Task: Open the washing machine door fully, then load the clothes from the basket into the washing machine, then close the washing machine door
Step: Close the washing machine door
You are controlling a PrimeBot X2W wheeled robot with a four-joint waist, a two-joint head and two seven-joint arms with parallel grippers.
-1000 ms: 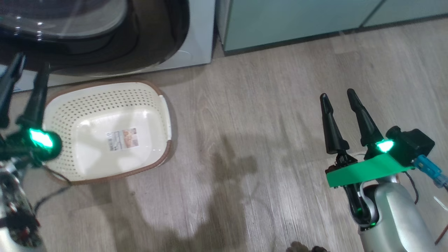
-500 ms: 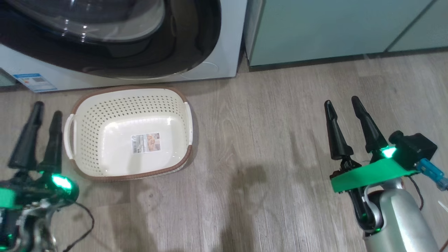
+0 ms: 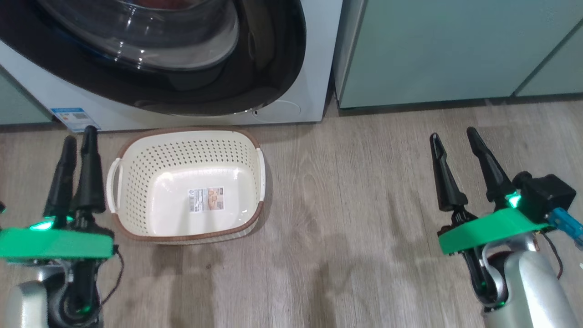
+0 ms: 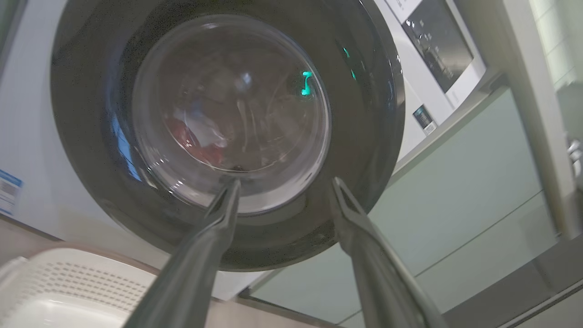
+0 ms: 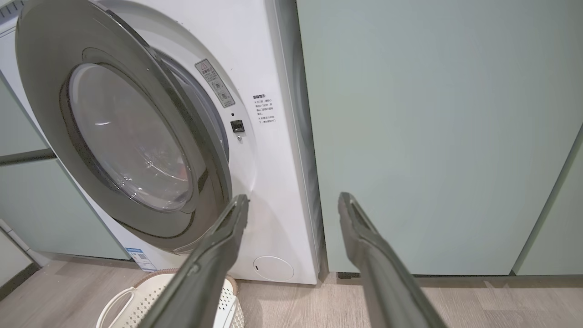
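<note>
Left gripper (image 3: 79, 134): jaws parted, with a clear gap in the left wrist view and nothing between them. Its fingers point far, toward the washer (image 3: 319, 59). It hangs over the floor (image 3: 346, 205) just left of the basket (image 3: 145, 159), beside the left handle. Can't tell if it touches.

Right gripper (image 3: 453, 133): jaws open about as wide, holding nothing. It is over the floor well right of the basket, on the near side of the green cabinets (image 3: 432, 50).

The basket is upright on the floor, its far rim close to the washer's foot, directly below the door (image 3: 150, 50). The label on its base shows.

The door is not flush. In the right wrist view its right edge stands off the washer front, and the latch slot shows on the panel behind it. So it's ajar, hinged on the left.

Clothes (image 4: 200, 141): a red and white bundle seen through the door glass, low in the bowl, left of centre.
</note>
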